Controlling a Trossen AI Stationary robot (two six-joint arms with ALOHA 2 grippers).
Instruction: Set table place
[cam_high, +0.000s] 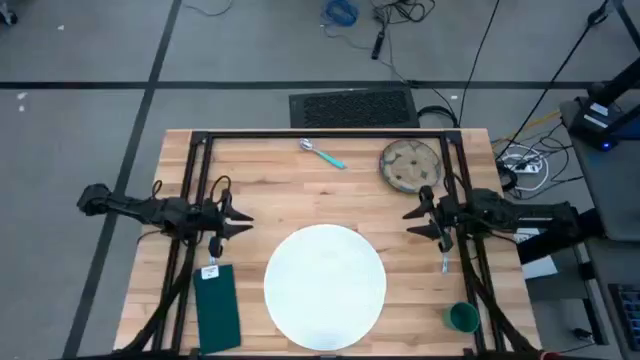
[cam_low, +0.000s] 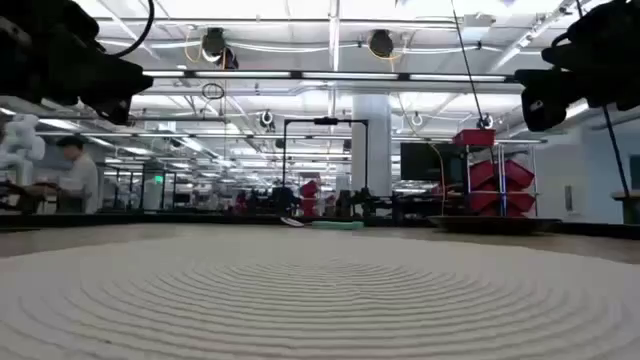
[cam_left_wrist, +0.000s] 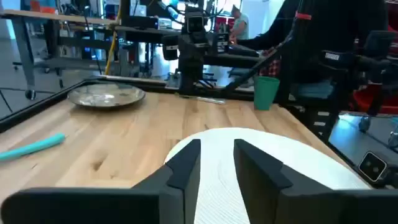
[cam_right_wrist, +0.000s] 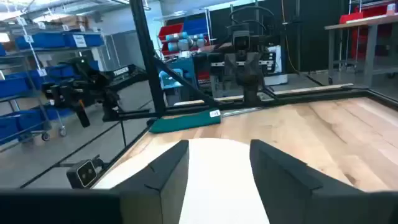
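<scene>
Light butcher-block wooden table (cam_high: 260, 180) with black tube frame carries round white ribbed placemat (cam_high: 325, 281) at near centre. Left gripper (cam_high: 240, 223) and right gripper (cam_high: 412, 222) flank placemat, raised above tabletop, jaws spread, empty. Teal-handled spoon (cam_high: 322, 153) and round patterned plate (cam_high: 409, 164) lie at far edge; dark green folded napkin (cam_high: 217, 306) near left, green cup (cam_high: 461, 317) near right.

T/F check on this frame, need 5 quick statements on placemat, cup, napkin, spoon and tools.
1. The white placemat lies between the two arms, at the table's near middle. True.
2. The green cup stands on the placemat. False: it stands on the wood by the right arm, apart from the placemat.
3. The green napkin lies on the left arm's side. True.
4. The left tool holds the spoon. False: the spoon lies at the far edge, and the tool is open and empty.
5. The right tool is open. True.
</scene>
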